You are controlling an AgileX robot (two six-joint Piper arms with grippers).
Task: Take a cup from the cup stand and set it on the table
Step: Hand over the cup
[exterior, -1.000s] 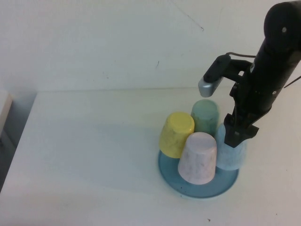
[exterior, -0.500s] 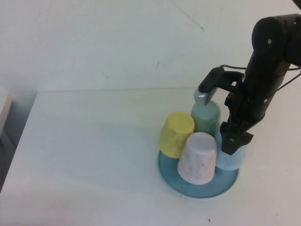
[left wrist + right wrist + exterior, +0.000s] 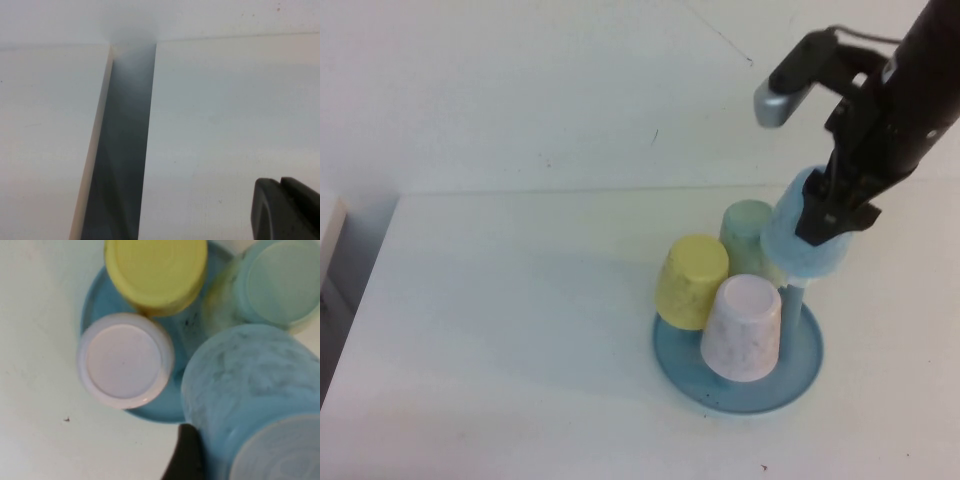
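Right arm (image 3: 905, 110) upper right of high view: matte black jointed segments, thin black cable on top, silver-grey rounded camera module (image 3: 775, 105) on black bracket. Black left gripper (image 3: 285, 210) fingers lower right of left wrist view.

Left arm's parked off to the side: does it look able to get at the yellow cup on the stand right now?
Probably yes. The yellow cup sits on the cup stand's left side, with bare table beside it. The right gripper holds the blue cup on the far side. The shut left gripper must open.
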